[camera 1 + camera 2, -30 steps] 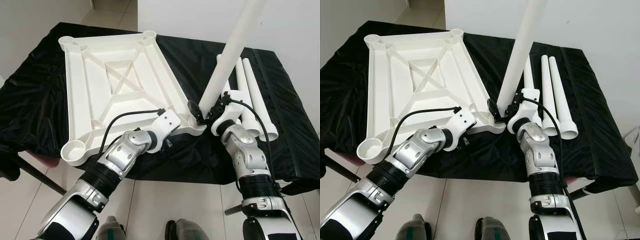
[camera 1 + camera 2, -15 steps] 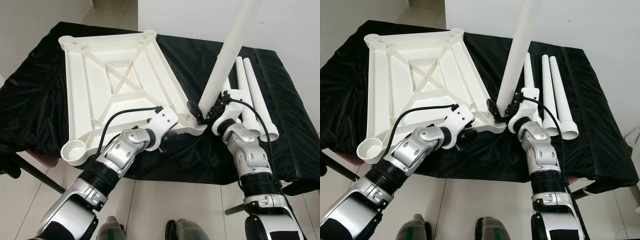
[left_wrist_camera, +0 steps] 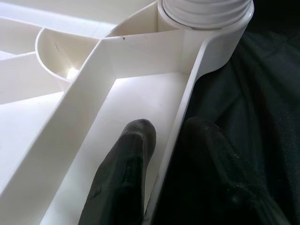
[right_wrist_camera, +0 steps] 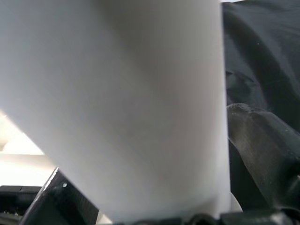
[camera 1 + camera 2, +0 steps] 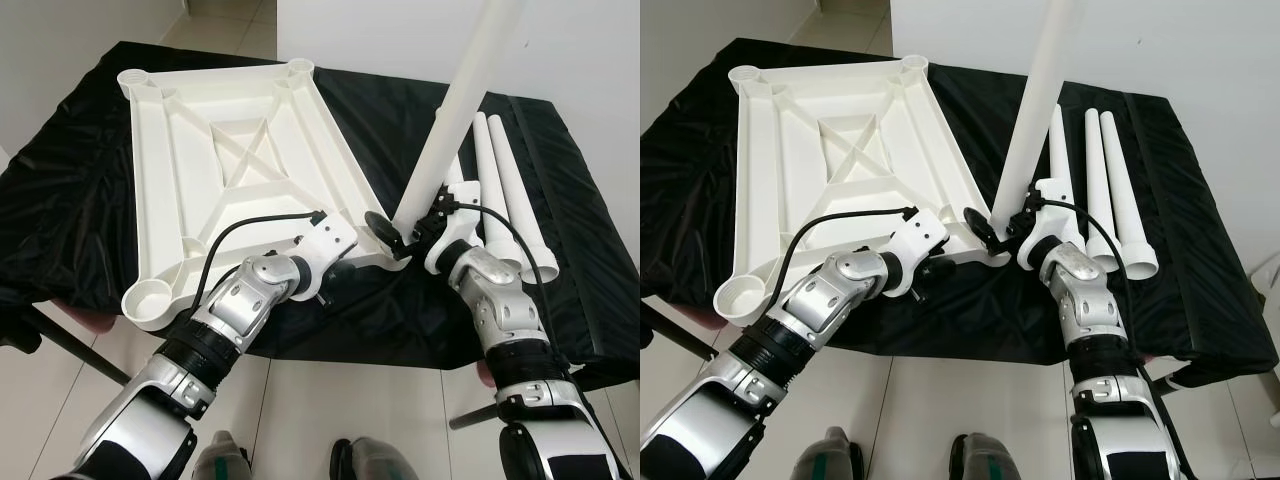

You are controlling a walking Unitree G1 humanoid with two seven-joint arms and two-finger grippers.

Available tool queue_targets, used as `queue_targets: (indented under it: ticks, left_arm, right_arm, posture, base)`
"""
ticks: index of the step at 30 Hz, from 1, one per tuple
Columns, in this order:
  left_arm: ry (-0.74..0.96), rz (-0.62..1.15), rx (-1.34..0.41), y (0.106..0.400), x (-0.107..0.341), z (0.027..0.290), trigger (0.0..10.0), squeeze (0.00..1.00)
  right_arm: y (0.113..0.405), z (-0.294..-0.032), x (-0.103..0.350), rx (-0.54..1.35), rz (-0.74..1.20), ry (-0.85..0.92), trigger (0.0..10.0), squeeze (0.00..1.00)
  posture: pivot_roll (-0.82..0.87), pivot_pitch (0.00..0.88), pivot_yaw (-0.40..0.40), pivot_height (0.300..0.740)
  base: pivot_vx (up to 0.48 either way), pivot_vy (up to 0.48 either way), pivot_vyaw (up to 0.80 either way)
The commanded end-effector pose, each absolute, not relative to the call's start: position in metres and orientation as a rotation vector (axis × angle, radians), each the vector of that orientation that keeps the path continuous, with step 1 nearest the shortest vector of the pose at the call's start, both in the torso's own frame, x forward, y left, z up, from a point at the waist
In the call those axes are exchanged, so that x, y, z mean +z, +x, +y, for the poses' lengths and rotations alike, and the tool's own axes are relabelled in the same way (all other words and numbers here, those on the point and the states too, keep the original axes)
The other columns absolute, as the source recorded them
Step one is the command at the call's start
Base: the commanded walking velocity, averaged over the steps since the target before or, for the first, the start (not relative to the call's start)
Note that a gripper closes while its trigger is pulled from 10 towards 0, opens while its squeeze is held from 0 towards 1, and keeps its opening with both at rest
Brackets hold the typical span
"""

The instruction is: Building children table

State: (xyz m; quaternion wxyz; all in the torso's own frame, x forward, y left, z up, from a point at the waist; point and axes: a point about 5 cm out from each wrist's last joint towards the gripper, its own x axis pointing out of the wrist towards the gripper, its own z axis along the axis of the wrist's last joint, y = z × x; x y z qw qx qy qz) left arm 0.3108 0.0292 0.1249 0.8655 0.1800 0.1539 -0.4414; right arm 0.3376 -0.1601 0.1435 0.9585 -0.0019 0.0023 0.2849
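On a black-draped tabletop (image 5: 90,200): steadying the upturned children's table frame (image 5: 235,170), left gripper (image 3: 161,154) pinching its rim; right gripper (image 5: 405,228) clamping a leg (image 5: 455,115), angling toward the corner socket (image 3: 206,14).

Left arm: silver, bent at the elbow, reaching forward and inward from the lower left; black cable loops over the wrist.
Left gripper (image 3: 161,176): low at the near edge of the table top (image 5: 190,170) — one black finger inside the rim, one outside, pinching the rim wall.
Right arm: silver, rising from the lower right, forearm angled up and inward; black cable runs along it.
Right gripper (image 5: 412,228): at the base of a tilted white leg (image 5: 455,110) — fingers clamped on either side of it.
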Motion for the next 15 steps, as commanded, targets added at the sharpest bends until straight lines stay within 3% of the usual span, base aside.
queue_targets:
  ticks: [1,4,5,8,9,15]
  left_arm:
    - [0.386,0.304,-0.966,0.3116,0.1338,0.0282,10.0,0.00]
    - [0.386,0.302,-0.967,0.3107,0.1345,0.0280,10.0,0.00]
    - [0.381,0.301,-0.969,0.3100,0.1348,0.0276,10.0,0.00]
    - [0.376,0.301,-0.972,0.3093,0.1353,0.0272,10.0,0.00]
    - [0.375,0.300,-0.971,0.3092,0.1355,0.0272,10.0,0.00]
    - [0.373,0.298,-0.968,0.3086,0.1356,0.0271,10.0,0.00]
  right_arm:
    - [0.3399,-0.1613,0.1420,0.593,0.002,-0.014,10.0,0.00]
    - [0.3428,-0.1613,0.1392,0.592,0.007,-0.017,10.0,0.00]
    - [0.3440,-0.1612,0.1385,0.593,0.010,-0.017,8.7,0.00]
    - [0.3451,-0.1609,0.1379,0.595,0.011,-0.016,8.1,0.00]
    - [0.3453,-0.1608,0.1377,0.597,0.012,-0.015,0.0,0.00]
    - [0.3464,-0.1639,0.1337,0.583,0.031,-0.033,0.0,0.00]
  posture:
    - [-0.02,0.027,-0.049,0.740]
    - [-0.02,0.028,-0.047,0.740]
    - [-0.02,0.026,-0.049,0.740]
    - [-0.02,0.026,-0.049,0.740]
    - [-0.02,0.026,-0.049,0.740]
    - [-0.01,0.022,-0.051,0.740]
  base:
    - [0.000,0.000,0.00]
    - [0.000,0.000,0.00]
    - [0.000,0.000,0.00]
    - [0.000,0.000,0.00]
    - [0.000,0.000,0.00]
    - [0.000,0.000,0.00]
